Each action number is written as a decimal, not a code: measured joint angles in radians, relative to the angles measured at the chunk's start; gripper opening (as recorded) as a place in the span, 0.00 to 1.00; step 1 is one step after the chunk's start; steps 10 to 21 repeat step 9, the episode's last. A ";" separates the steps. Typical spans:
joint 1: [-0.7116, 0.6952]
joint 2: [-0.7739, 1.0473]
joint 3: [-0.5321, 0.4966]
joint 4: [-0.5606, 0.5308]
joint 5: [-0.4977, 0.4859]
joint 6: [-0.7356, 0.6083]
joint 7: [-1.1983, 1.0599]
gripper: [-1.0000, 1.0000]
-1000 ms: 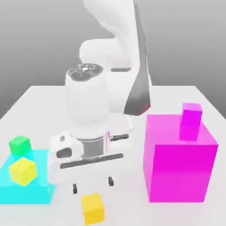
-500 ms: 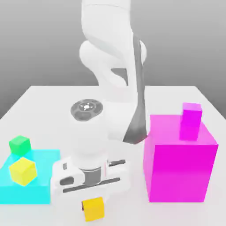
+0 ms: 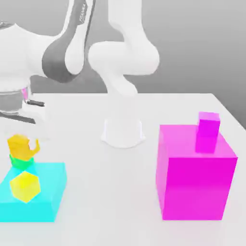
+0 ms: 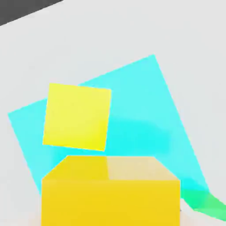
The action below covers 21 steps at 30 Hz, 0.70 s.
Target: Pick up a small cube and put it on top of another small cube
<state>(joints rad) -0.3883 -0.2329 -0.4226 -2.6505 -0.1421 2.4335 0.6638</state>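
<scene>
The golden cube (image 3: 19, 145) sits at the exterior view's far left, lifted off the worktop (image 3: 120, 192) and pinched between the fingers (image 3: 33, 146) of the gripper (image 3: 23, 146). Directly beneath it I can see the green cube (image 3: 21, 163), mostly covered, with only a strip of green peeking out under the golden one; the two look to be touching or very nearly so, though I cannot tell which. In the hand view the golden cube (image 4: 110, 192) looms close, and a sliver of the green cube (image 4: 205, 204) shows off to one side of it.

The green cube stands on a flat cyan block (image 3: 33, 192), right at its far edge. On top of that cyan block rests a paler lemon-yellow cube (image 3: 25, 186), nearer to the viewer than the stacked pair and apart from them.

The white arm (image 3: 72, 43) arches over from its round base (image 3: 123, 130) near the middle of the worktop, reaching across to the exterior view's left, with the wrist hanging above the golden cube.

Well apart, on the exterior view's right, stands a large magenta cube (image 3: 194, 175), and a small magenta block (image 3: 208, 132) sits on its top near the back right corner.
</scene>
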 joint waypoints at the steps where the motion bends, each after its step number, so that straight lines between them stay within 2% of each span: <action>1: -0.014 0.001 -0.011 -0.008 -0.001 0.008 0.007 0.00; 5: -0.009 0.102 -0.037 -0.037 0.050 0.133 -0.025 0.00; 6: -0.007 0.134 -0.040 -0.044 0.066 0.170 -0.037 1.00; 21: -0.007 0.134 -0.040 -0.044 0.066 0.170 -0.037 1.00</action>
